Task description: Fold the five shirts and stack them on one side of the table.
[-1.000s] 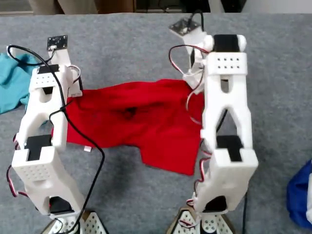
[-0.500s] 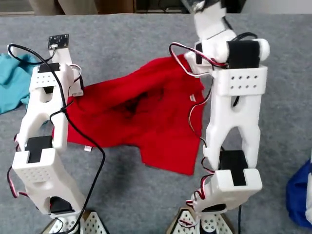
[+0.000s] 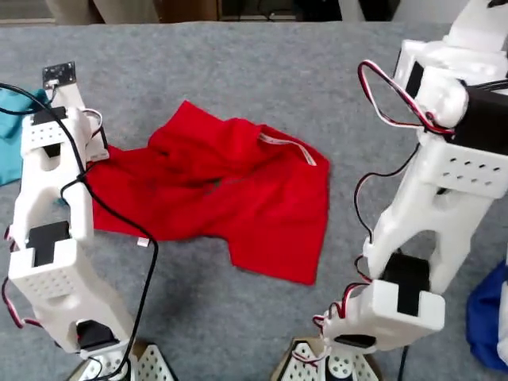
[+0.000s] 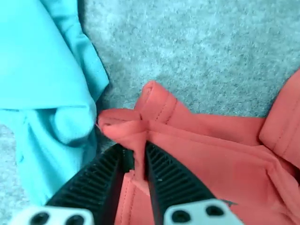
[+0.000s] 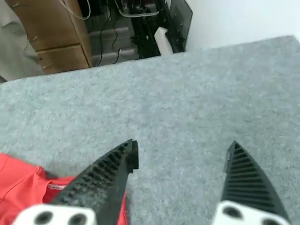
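The red shirt point(image 3: 230, 198) lies crumpled in the middle of the grey table point(image 3: 238, 71), with one flap turned over onto its body and the neck label showing, so the fold on this first garment looks only partly made. The left gripper point(image 4: 135, 161) is closed tight on a bunched bit of the red shirt's edge, on the side that nearly touches the teal shirt point(image 4: 42, 70). The right gripper point(image 5: 183, 147) hangs above the table just off the red shirt's opposite, label side, its jaws spread wide and holding nothing. A blue shirt point(image 3: 488, 317) sits well apart from the red shirt, past that same side. The next move likely calls for the left arm to stay put and hold its pinched edge, while the right gripper comes down to take hold of the opposite edge.
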### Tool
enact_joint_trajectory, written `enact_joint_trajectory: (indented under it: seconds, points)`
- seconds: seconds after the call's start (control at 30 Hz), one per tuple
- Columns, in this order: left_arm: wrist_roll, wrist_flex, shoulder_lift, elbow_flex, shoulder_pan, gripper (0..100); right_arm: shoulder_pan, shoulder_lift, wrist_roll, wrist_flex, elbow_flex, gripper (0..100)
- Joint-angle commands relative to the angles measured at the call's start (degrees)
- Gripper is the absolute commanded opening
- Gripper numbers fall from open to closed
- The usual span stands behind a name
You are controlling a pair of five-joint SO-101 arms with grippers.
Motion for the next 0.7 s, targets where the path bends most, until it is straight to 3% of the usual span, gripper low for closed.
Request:
enact_joint_trajectory:
  seconds: [0.0,0.23,0.47,0.67]
  points:
    - [-0.4,0.4,-2.2,-1.5,-0.2,2,-4.2,-2.6,-0.4,2.5,-1.9,29.9]
    - [-0.2,0.4,-2.2,-1.5,1.1,2,-21.8,4.3,-1.1,2.0,5.4,29.9]
    - [0.0,2.2,-2.2,-1.4,1.1,2,-25.0,3.9,-8.9,5.1,-2.1,29.9]
    - [0.0,2.6,-2.6,-1.4,3.1,2,-32.7,-11.7,5.1,5.4,3.4,29.9]
